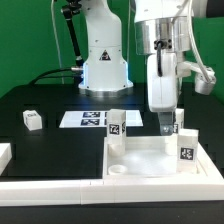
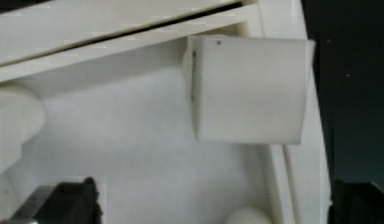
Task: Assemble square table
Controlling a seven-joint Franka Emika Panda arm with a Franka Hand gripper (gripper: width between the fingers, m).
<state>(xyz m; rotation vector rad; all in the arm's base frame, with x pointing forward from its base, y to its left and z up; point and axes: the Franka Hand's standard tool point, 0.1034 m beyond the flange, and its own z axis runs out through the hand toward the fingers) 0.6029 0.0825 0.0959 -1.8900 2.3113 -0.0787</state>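
The black bench (image 1: pixel 40 95) carries everything, and the slab is the landmark here. The robot arm (image 1: pixel 160 40) reaches down over the slab's far side, toward the exterior view's right.

The square table's slab (image 1: pixel 150 158) lies flat on the bench, raised rim upward. A round socket (image 1: pixel 117 170) shows in its near corner on the exterior view's left. A long white rail (image 1: pixel 60 182) runs along the bench just in front of the slab. The marker board (image 1: pixel 88 119) lies flat behind the slab, on the exterior view's left.

The hand (image 1: pixel 166 128) hangs over the slab's far corner on the exterior view's right. Its fingers stand wide apart and clamp nothing. In the wrist view the dark fingertips (image 2: pixel 73 200) frame the slab's white surface. A white leg (image 2: pixel 251 90) stands against the rim ahead of them, untouched.

One tagged leg (image 1: pixel 117 124) stands upright at the slab's far corner on the exterior view's left. Another tagged leg (image 1: pixel 186 150) stands upright at the slab's edge on the exterior view's right. A loose leg (image 1: pixel 32 119) lies on the bench well apart from the slab, past the marker board.
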